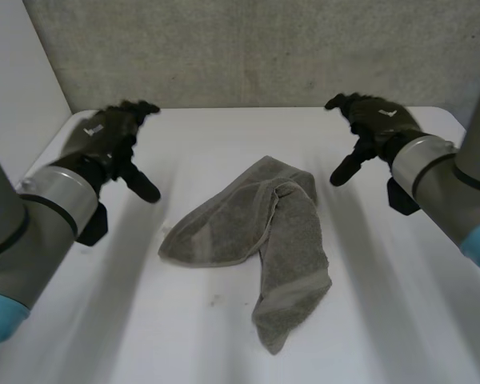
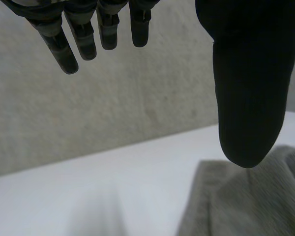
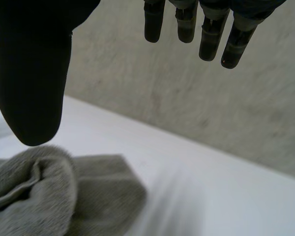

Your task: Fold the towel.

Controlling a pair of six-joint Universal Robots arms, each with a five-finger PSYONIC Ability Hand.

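Note:
A grey-green towel (image 1: 256, 232) lies crumpled in the middle of the white table (image 1: 224, 136), with one end trailing toward the front. My left hand (image 1: 104, 140) hovers above the table to the towel's left, open, fingers straight and thumb pointing down. My right hand (image 1: 376, 120) hovers to the towel's right, open the same way. Neither hand touches the cloth. In the left wrist view the thumb (image 2: 248, 83) hangs over a towel edge (image 2: 246, 201). A bunched towel fold (image 3: 44, 191) lies below the thumb (image 3: 32, 73) of my right hand.
A rough grey wall (image 1: 248, 48) runs close behind the table's back edge. A white panel (image 1: 16, 88) stands at the far left. Bare tabletop surrounds the towel on all sides.

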